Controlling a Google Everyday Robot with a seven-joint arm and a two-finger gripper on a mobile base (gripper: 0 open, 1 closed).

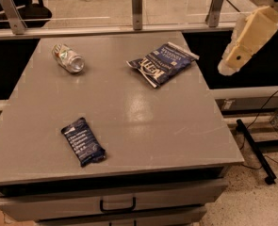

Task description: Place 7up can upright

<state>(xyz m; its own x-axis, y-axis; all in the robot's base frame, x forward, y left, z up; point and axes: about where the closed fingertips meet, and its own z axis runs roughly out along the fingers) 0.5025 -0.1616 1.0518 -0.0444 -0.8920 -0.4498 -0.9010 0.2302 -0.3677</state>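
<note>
Where the small silvery aluminium 7up can [68,58] lies: far-left part of the grey flat surface [129,107], well back from the front edge.
Can pose: on its side, not upright; shiny metal end faces the camera and slightly right; white-and-green label shows on the body.
Can contact: rests on the surface, nothing touching it.
Claw [235,55]: cream-coloured, upper right, hanging off past the right edge of the surface, tilted with the tip down-left.
Claw state: cannot tell whether spread or pressed together; it holds nothing visible.
Claw vs can: well apart, across the full width of the surface.
Large dark blue crinkled snack bag [162,62]: flat on the far-right part of the surface, white print up, between can and claw.
Small dark blue rectangular snack packet [83,141]: flat near the front-left, angled, well apart from the can.
Black drawer handle [117,205]: on the grey drawer front under the surface.
Grey metal post [136,1]: upright behind the far edge.
</note>
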